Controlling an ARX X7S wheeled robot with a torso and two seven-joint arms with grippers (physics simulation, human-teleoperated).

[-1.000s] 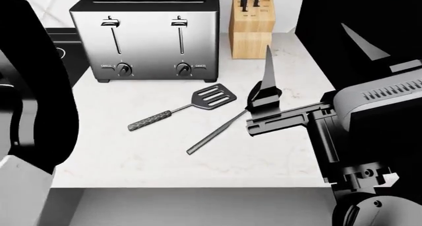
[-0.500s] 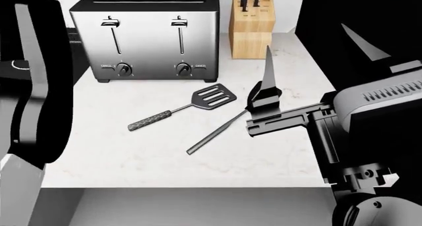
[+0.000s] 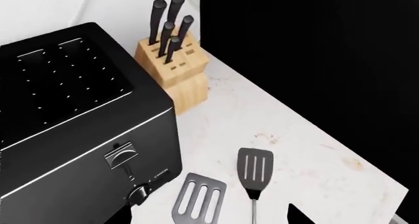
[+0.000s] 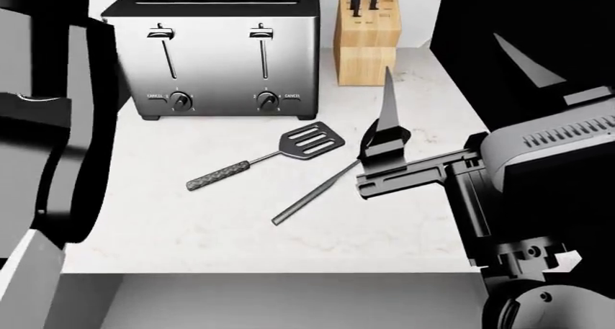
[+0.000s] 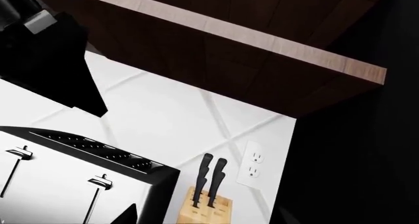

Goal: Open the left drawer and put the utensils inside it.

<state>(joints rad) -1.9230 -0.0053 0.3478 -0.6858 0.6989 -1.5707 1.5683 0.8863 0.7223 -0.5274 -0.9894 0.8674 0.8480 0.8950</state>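
clearly light and stiff, both of them: grey slotted metal spatula with knurled dark-grey handle [image 4: 252, 160] and black slotted spatula with thin steel handle [image 4: 317, 191], lying flat on the white marbled countertop [image 4: 240, 228], heads close together, handles fanning toward the near edge. likely slippery along the thin steel shaft; better grip expected on the knurled handle. probably best pinched across the handle near mid-length, from above, since flat on the stone with little room beneath.

right gripper [image 4: 384, 138] raised off to the near right of the black head, hiding most of it in the head view; jaws apart or together, cannot tell from these views. left gripper only dark tips at the margin of its wrist view, state not readable either; left arm [image 4: 43, 127] bulky at the counter's left side.

grey interior of the wide white left drawer [image 4: 288, 300] showing open just below the counter's front edge, empty where visible. short drop over that edge, open stone between handles and lip. crowding behind only: chrome two-lever toaster [image 4: 212, 52] and pale wooden knife block [image 4: 366, 37], well apart from the handles.
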